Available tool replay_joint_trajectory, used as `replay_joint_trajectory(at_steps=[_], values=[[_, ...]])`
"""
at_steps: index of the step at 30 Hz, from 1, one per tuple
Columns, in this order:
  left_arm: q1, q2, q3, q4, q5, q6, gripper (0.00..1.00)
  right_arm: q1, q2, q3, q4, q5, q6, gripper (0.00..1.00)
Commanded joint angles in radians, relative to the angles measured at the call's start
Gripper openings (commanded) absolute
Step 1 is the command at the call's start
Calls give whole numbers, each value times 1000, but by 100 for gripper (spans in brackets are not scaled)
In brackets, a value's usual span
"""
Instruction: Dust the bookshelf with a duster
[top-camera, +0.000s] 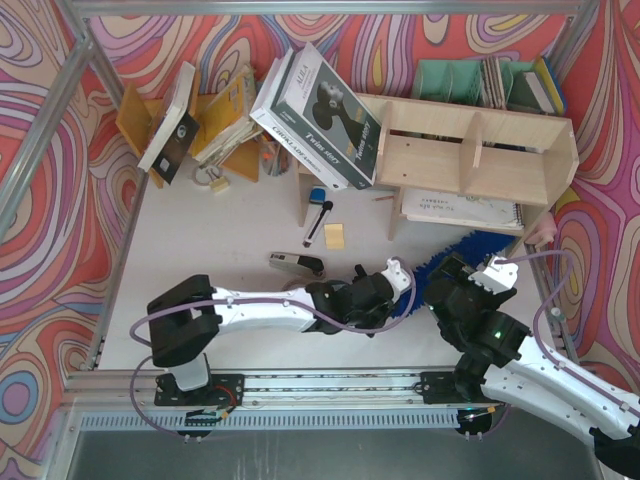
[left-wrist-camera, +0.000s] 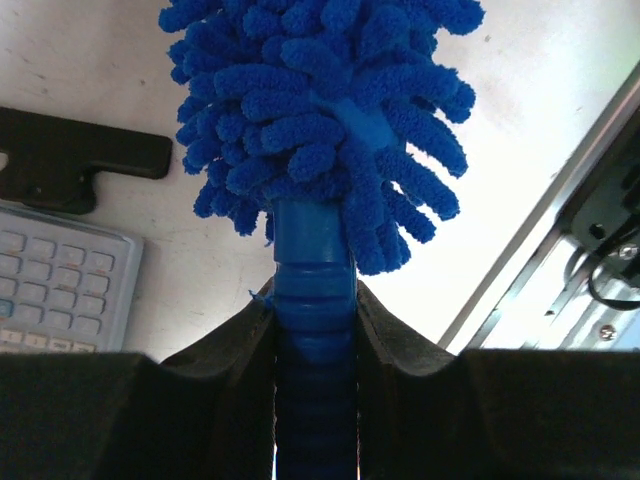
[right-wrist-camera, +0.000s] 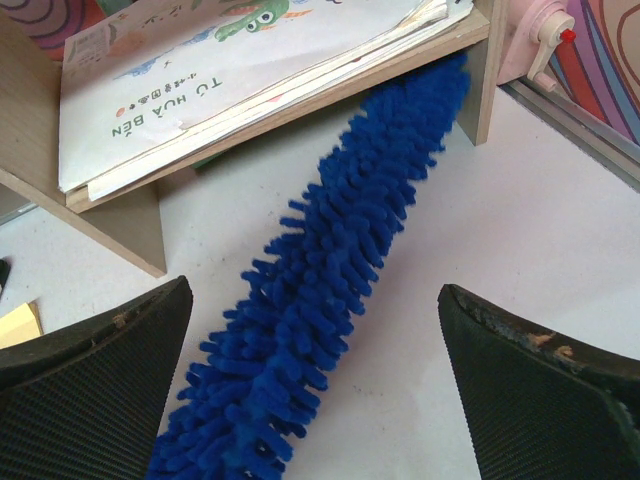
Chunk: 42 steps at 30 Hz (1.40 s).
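The duster (top-camera: 478, 243) lies on the white table, its bright-blue fluffy head reaching under the low tier of the pale plywood bookshelf (top-camera: 480, 150). My left gripper (top-camera: 408, 283) is shut on the duster's ribbed blue handle; in the left wrist view the jaws (left-wrist-camera: 313, 300) clamp the handle just below the fluffy head (left-wrist-camera: 320, 110). My right gripper (top-camera: 462, 268) hovers over the head, open and empty. In the right wrist view its fingers (right-wrist-camera: 312, 290) stand wide apart either side of the head (right-wrist-camera: 330, 270), which runs to the shelf's leg (right-wrist-camera: 130, 215).
A notebook (top-camera: 460, 205) lies on the shelf's low tier. A stapler (top-camera: 298, 263), marker (top-camera: 318, 220) and yellow note (top-camera: 334, 235) lie left of the shelf. Large books (top-camera: 320, 105) lean on its left end. An orange rack (top-camera: 225, 120) and green organizer (top-camera: 460, 80) stand behind. A calculator (left-wrist-camera: 55, 280) lies near.
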Motion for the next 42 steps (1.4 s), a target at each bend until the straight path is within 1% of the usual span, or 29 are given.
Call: replay_joint_trajectory(at_steps=[1, 4, 6, 7, 10, 12, 14, 17, 21, 23, 26, 32, 34, 37, 42], values=[[-2, 51, 16, 52, 19, 15, 0, -1, -7, 1, -15, 30, 17, 99], [-2, 74, 54, 11, 32, 20, 0, -1, -9, 0, -18, 30, 20, 99], [-10, 58, 48, 14, -3, 22, 0, -1, -12, 2, -27, 29, 29, 99], [-17, 31, 24, 37, -27, 24, 0, -1, -14, 2, -32, 30, 34, 99], [-32, -72, -105, 205, -73, 39, 0, -1, -19, -2, -33, 27, 37, 99], [-31, -95, -145, 235, -100, 26, 0, -1, -19, -2, -26, 28, 32, 99], [-31, -64, -122, 186, -106, 17, 0, -1, -16, -1, -21, 28, 26, 99], [-30, 5, -47, 117, -90, 11, 0, -1, -11, 1, -20, 28, 26, 99], [-10, 159, 136, -53, -53, 1, 0, -1, -11, 0, -32, 27, 37, 99], [-11, 186, 172, -92, -44, 7, 0, -2, -14, 0, -35, 29, 39, 99], [-10, 136, 111, -42, -56, 5, 0, -1, -23, 0, -39, 28, 42, 99], [-20, -75, -138, 207, -91, 4, 0, -1, -20, -1, -31, 30, 36, 99], [-19, -107, -177, 232, -89, 4, 0, -1, -16, 1, -30, 30, 33, 99], [-20, -99, -148, 185, -67, 12, 0, -1, -10, 1, -28, 31, 33, 99], [-20, -9, -33, 72, -1, 40, 0, -1, -3, 4, -28, 33, 32, 99]])
